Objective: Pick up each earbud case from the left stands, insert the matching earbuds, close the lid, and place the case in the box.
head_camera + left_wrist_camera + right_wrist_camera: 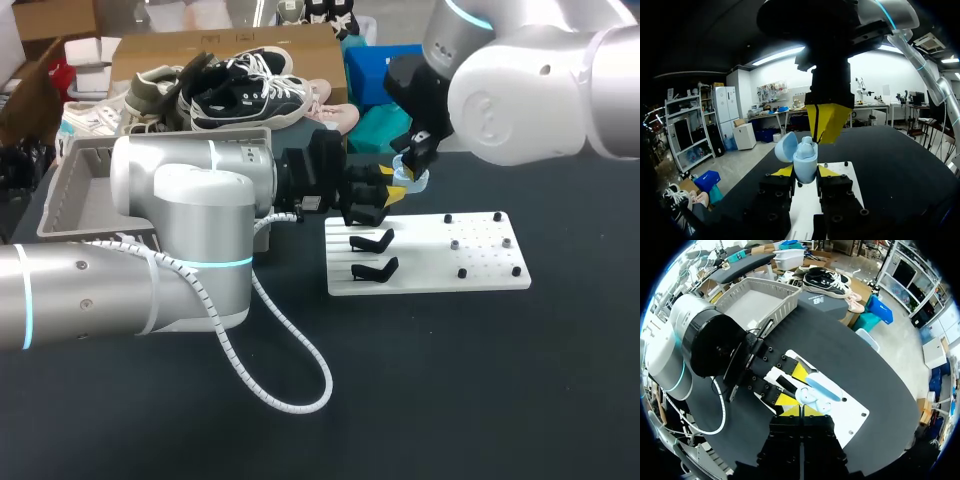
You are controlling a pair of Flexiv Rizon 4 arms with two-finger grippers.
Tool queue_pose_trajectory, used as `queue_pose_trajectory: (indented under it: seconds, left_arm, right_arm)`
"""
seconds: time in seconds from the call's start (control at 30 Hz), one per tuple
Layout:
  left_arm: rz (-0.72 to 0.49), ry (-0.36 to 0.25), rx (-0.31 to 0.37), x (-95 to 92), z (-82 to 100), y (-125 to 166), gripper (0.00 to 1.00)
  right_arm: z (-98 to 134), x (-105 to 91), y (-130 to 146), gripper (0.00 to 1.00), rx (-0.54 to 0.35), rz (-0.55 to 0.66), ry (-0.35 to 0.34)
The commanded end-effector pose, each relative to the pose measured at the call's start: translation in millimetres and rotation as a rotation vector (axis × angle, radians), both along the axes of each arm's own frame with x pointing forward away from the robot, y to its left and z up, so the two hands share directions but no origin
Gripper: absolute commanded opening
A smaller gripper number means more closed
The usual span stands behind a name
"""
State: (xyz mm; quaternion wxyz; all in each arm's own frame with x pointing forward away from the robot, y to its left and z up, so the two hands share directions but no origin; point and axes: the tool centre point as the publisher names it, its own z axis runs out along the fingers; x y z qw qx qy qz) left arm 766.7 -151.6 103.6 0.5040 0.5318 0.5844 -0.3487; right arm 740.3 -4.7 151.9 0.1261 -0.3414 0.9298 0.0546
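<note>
Holding earbud case (805, 160) by body flanks: left gripper (805, 172), upper centre of head view. Lid (786, 147) open. Right gripper (816, 136) pinched together just above. Likely light, slick, hinge fragile; grip body, not lid.

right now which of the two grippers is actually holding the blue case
The left gripper: the blue case, lid open, sits clamped between its yellow tips. The right gripper only points down at its open top, tips together.
</note>
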Motion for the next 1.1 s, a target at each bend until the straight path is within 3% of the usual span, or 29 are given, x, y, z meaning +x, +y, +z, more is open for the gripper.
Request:
queue_pose_trajectory:
  seconds: [0.03,0.17,0.33,0.63,0.77,1.1]
  left_arm:
    - [0.008,-0.004,-0.002,-2.5,-0.4,0.0,0.0]
    - [0.008,-0.004,-0.002,-2.5,-0.4,0.0,0.0]
    - [0.008,-0.004,-0.002,-2.5,-0.4,0.0,0.0]
    - [0.008,-0.004,-0.002,-2.5,-0.4,0.0,0.0]
    - [0.008,-0.004,-0.002,-2.5,-0.4,0.0,0.0]
    - [0.008,-0.004,-0.002,-2.5,-0.4,0.0,0.0]
  right_arm:
    - [4.6,-3.5,-4.6,0.0,0.007,-0.002,-0.005]
    - [19.5,-0.4,-8.1,0.0,0.038,-0.018,-0.039]
    - [31.8,22.4,-4.5,0.0,0.049,-0.048,-0.079]
    - [26.5,75.2,2.8,0.0,0.074,-0.142,-0.079]
    - [14.7,87.3,2.9,0.0,0.069,-0.169,-0.056]
    - [-6.8,75.3,-4.1,0.0,0.053,-0.18,-0.006]
